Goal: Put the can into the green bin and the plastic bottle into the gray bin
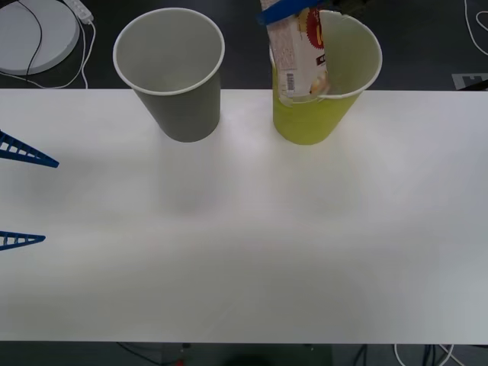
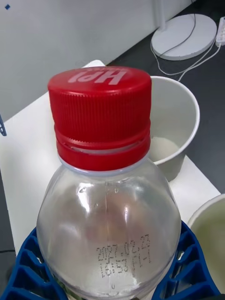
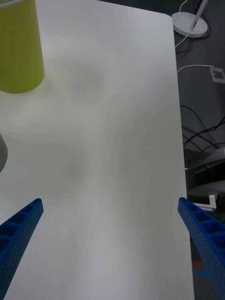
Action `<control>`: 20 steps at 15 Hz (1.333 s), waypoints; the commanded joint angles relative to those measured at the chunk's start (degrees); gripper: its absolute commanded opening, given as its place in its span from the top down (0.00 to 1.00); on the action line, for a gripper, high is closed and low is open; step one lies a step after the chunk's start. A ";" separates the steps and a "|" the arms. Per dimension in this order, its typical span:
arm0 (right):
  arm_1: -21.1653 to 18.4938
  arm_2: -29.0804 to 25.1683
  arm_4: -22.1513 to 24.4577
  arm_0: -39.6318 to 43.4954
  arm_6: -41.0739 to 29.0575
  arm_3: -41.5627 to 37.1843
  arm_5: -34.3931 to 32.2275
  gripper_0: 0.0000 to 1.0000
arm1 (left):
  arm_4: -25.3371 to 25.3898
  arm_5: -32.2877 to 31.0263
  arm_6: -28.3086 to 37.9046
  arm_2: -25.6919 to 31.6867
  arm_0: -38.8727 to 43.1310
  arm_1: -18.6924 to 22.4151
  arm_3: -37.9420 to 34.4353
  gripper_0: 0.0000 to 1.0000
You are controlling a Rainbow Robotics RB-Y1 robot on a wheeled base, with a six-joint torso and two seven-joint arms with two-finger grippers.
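Gripping the plastic bottle [image 1: 299, 57] by its body, right tool [image 2: 112, 276] clenched, bottle upright above the green bin's [image 1: 311, 122] rim; gray bin [image 1: 179, 91] beside it, toward the left. Left tool [image 3: 112, 243] spread wide, idle over the bench [image 1: 244, 252], empty.

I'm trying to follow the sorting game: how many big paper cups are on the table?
2. The gray bin stands at the table's far edge on the robot's left; the green bin stands beside it on the right, apart, with the plastic bottle hanging at its rim.
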 commanded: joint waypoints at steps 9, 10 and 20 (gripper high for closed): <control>14.29 0.18 14.45 -12.96 -8.83 14.16 -15.10 1.00 | 0.00 0.00 0.00 0.00 0.00 0.00 0.00 0.00; 15.61 0.18 16.29 -13.40 -10.76 14.43 -15.19 1.00 | 0.00 0.00 0.00 0.00 0.00 0.00 0.00 0.00; 30.11 0.18 29.04 -22.63 -11.47 31.48 -21.78 1.00 | 0.00 0.00 0.00 0.00 0.00 0.00 0.00 0.00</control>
